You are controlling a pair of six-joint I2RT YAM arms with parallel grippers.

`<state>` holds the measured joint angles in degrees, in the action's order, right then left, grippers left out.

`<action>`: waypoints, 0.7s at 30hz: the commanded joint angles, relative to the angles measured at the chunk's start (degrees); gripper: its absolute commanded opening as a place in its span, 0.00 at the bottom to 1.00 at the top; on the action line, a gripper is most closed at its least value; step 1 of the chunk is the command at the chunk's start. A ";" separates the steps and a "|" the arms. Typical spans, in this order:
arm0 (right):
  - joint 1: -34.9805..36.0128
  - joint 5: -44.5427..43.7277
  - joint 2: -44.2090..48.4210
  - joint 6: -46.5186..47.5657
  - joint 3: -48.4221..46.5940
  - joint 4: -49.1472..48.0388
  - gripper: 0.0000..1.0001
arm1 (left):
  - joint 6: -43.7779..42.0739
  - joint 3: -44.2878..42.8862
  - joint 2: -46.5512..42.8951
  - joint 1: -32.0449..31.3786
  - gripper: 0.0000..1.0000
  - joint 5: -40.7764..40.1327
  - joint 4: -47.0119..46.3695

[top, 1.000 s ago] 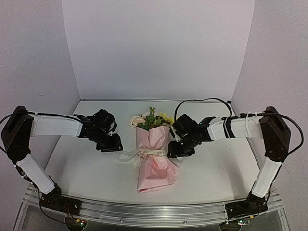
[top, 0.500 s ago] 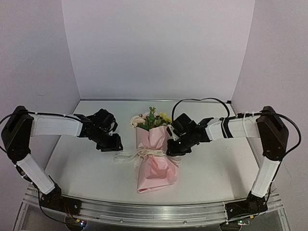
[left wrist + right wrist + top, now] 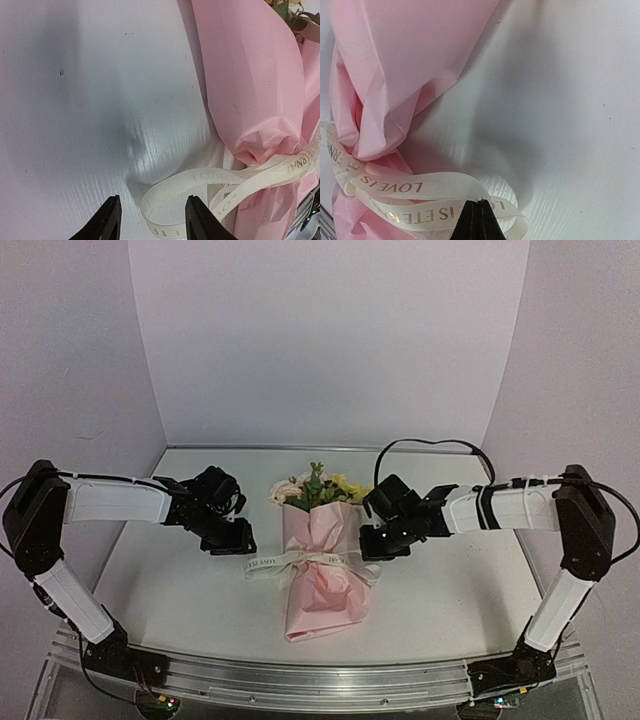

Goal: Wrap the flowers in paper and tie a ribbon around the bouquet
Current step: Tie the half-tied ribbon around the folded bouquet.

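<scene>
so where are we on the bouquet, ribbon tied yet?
Done: paper wrapped around the flowers, ribbon looped round the pinched waist. In hand: right gripper shut on the ribbon's right loop; left gripper open over the left loop. Left: pulling tight; no finished bow visible.

The bouquet [image 3: 322,575] lies between left pincer [image 3: 234,543] and right pincer [image 3: 379,548] — ribbon [image 3: 290,562] around its pinched middle.
</scene>
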<state>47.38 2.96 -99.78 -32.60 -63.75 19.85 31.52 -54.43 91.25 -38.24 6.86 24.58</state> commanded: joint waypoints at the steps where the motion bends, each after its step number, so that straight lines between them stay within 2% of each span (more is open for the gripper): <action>1: -0.41 -7.26 4.42 -4.03 0.47 2.73 0.00 | 0.59 -2.67 -2.37 0.27 0.46 -0.89 0.95; 12: -0.49 -14.96 5.48 -9.00 -0.36 8.64 0.00 | 1.96 2.72 -7.43 0.25 0.51 2.23 -1.88; 16: -0.48 -16.25 5.02 -10.59 -1.46 10.27 0.00 | 5.94 7.96 -10.97 -0.97 0.52 2.81 -6.13; 21: -0.50 -15.16 4.47 -10.35 -3.06 10.74 0.00 | 11.81 12.75 -12.13 -9.51 0.58 -8.14 -9.64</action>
<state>47.16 -10.40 -96.09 -41.97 -63.74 28.84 37.79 -43.93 80.56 -41.69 6.77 19.97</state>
